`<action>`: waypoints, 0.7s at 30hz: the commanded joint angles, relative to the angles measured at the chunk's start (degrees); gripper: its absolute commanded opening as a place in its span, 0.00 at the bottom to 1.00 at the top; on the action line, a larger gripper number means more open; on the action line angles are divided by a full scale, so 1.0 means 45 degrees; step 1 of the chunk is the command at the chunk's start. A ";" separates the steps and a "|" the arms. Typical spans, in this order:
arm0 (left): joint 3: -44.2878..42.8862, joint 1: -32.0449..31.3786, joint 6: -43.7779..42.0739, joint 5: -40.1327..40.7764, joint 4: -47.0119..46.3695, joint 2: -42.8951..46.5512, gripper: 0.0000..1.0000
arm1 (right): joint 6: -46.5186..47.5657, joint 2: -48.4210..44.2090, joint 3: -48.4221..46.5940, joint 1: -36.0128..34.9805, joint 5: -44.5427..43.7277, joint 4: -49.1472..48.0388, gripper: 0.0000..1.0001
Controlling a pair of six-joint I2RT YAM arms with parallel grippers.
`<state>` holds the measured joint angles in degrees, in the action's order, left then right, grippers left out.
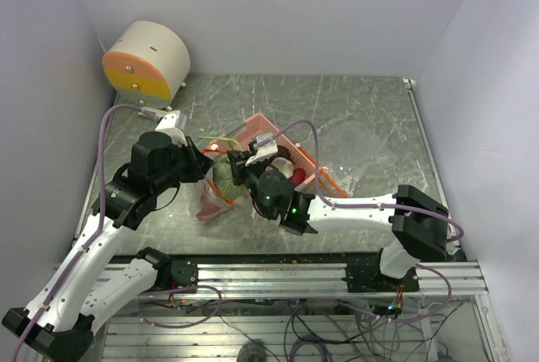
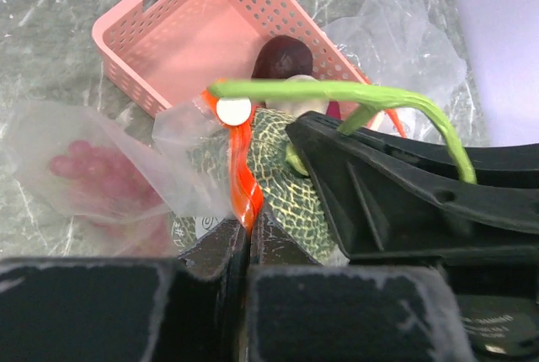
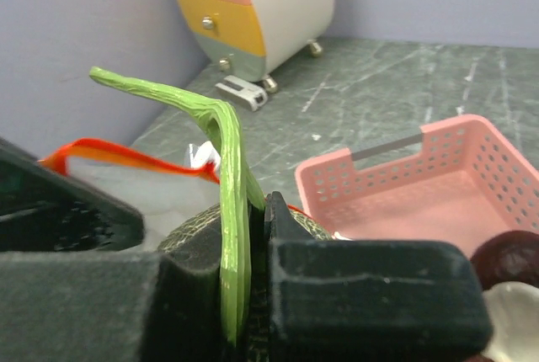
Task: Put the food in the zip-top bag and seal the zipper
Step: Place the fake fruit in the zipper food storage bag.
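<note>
Pinching the zipper (image 2: 242, 173) between closed fingers, the left gripper (image 2: 250, 226) holds the zip-top bag (image 2: 80, 156) near table centre. The right gripper (image 3: 246, 248) clamps the netted melon (image 2: 290, 181) by its green stem (image 3: 227, 168) at the bag's mouth, with the pink basket (image 2: 126, 63) crowding in from 1 o'clock. Bare table (image 1: 370, 118) lies open toward 12 o'clock — the round drawer unit (image 1: 152, 63) stands well apart at 11 o'clock.

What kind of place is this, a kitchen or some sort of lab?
Probably a robotics lab test cell: a left arm and right arm bolted to a metal rail, plain walls boxing in the table, toy food and a pink basket.
</note>
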<state>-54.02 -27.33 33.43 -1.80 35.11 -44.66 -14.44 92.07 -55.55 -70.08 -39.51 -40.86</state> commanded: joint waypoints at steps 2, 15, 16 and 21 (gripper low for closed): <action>-0.0889 -0.0039 0.0549 -0.0859 -0.0411 0.0440 0.07 | 0.1277 0.0459 -0.0275 -0.0037 -0.3533 -0.1004 0.00; 0.1222 -0.0039 0.1745 -0.1428 -0.0705 0.1816 0.08 | 0.1304 0.1083 -0.1377 0.0012 -0.4151 -0.1964 0.00; 0.1223 -0.0039 0.1723 -0.1464 -0.0829 0.1671 0.07 | 0.1122 0.1075 -0.1309 -0.0028 -0.3916 -0.1897 0.00; 0.1409 -0.0039 0.1866 -0.1792 -0.1738 0.0932 0.07 | 0.0010 0.0951 -0.0976 -0.0234 -0.3506 -0.1193 0.00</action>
<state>-48.64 -27.33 40.18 -6.11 33.32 -38.89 -10.22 96.29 -60.31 -70.76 -54.02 -48.18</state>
